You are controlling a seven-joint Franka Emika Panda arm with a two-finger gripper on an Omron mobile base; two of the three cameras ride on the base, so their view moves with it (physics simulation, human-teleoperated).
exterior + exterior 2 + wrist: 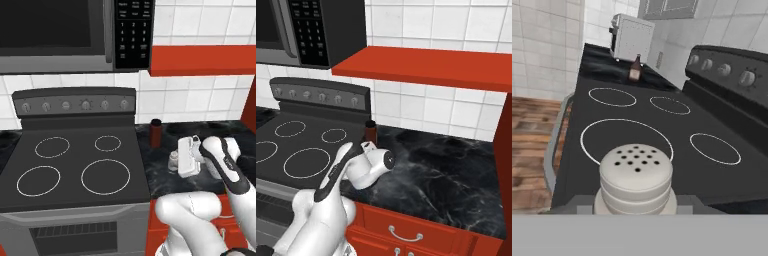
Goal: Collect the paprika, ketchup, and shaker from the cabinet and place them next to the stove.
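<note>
My gripper (175,161) pinches the shaker (636,179) just right of the stove (75,165) edge. The paprika (156,133) stands near at 11 o'clock, with bare counter (446,165) at 3 o'clock.

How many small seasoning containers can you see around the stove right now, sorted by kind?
jar: 1, dark red with a black lid, on the counter right of the stove
bottle: 1, brown, on the counter at the stove's other side, near the toaster
shaker: 1, light grey
Total: 3
</note>
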